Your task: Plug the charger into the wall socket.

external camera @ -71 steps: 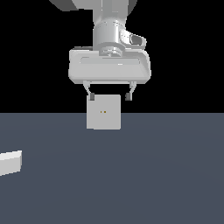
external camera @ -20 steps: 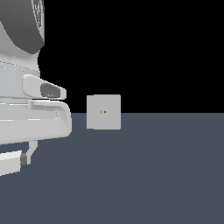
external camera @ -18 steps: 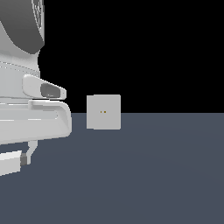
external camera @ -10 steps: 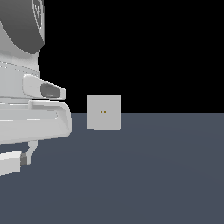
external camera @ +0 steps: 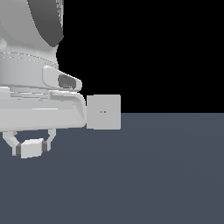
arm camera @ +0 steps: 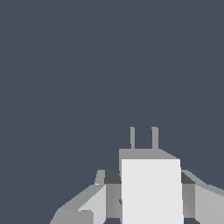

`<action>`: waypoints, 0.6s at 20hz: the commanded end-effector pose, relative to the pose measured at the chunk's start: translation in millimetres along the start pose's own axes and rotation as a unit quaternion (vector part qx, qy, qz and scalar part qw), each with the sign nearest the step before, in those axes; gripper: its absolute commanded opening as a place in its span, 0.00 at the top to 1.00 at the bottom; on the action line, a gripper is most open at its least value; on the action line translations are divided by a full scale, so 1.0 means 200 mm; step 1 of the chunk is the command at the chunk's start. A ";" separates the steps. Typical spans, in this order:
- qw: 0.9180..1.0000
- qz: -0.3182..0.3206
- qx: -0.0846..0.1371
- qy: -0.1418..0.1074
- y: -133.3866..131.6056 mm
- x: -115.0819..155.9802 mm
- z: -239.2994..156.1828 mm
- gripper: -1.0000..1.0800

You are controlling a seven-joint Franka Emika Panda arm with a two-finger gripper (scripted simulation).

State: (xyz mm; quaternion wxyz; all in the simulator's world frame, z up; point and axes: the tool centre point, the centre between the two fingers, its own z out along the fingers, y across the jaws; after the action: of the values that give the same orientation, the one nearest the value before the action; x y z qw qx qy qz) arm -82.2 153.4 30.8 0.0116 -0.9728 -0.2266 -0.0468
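Gripper (external camera: 31,148) jaws now clamped on small off-white block charger (external camera: 30,148), lifted off floor; grey square wall socket (external camera: 103,112) next.

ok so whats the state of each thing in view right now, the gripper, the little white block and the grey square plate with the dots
gripper: shut on the charger, fingers on either side of it
small off-white rectangular block, the charger: held in the gripper above the floor, two prongs sticking out, not plugged in
flat light-grey square plate with two yellowish dots, the wall socket: upright, nothing plugged into it, charger apart from it
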 end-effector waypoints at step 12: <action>0.972 0.235 -0.022 0.001 0.52 -0.02 -0.29 1.00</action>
State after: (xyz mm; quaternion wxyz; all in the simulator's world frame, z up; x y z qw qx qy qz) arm -45.8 64.2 84.2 0.0016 -0.9987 -0.0114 -0.0492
